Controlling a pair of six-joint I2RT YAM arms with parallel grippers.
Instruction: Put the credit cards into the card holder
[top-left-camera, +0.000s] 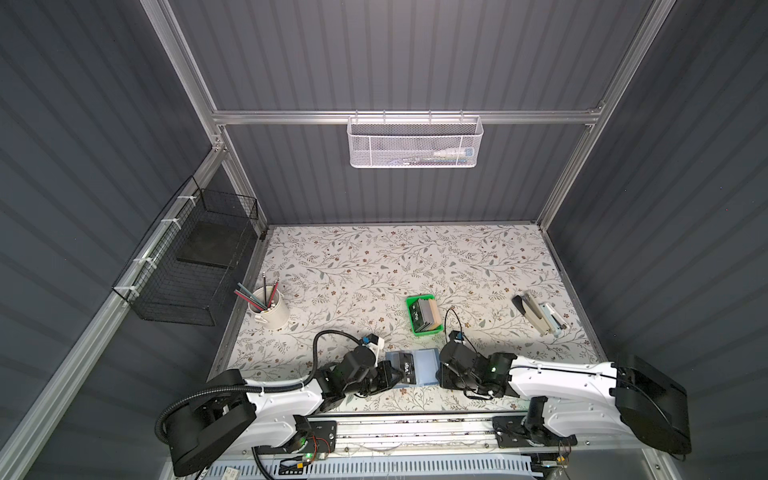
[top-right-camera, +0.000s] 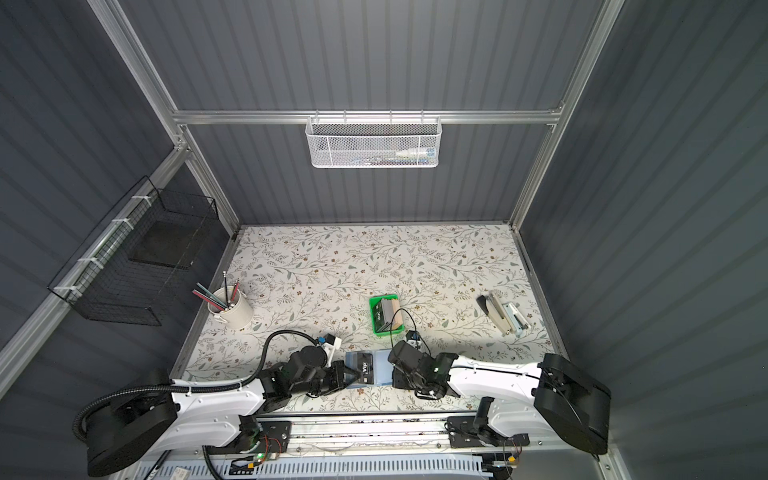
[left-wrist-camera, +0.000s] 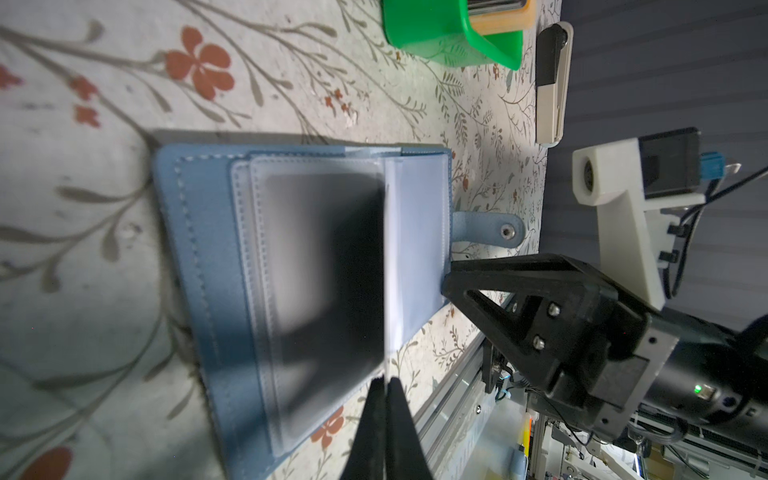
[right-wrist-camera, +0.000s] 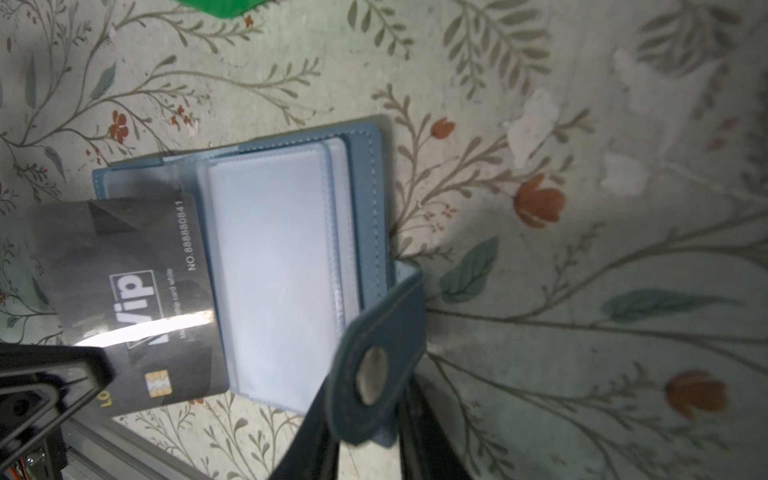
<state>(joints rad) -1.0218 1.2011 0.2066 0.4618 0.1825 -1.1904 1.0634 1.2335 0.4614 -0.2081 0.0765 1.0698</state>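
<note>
Pinched by its edge in the left gripper (left-wrist-camera: 384, 386), the dark card (right-wrist-camera: 137, 286) hangs over the open card holder (left-wrist-camera: 195, 232) (right gripper (top-left-camera: 440, 374) beside the tab (left-wrist-camera: 490, 228), grasp unclear), which could slide, spoiling insertion.

Floral counter (top-left-camera: 374, 257): open blue card holder (top-left-camera: 426, 368) near front edge, green tray (top-left-camera: 428, 331) behind it, pencil cup (top-left-camera: 272, 313) far left, staplers (top-left-camera: 536, 318) far right.

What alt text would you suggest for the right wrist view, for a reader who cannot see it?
A dark VIP card, pinched at one corner by the left hand, overlaps an open blue card holder with clear sleeves, on a floral tablecloth. The holder's snap tab looms in the foreground.
</note>
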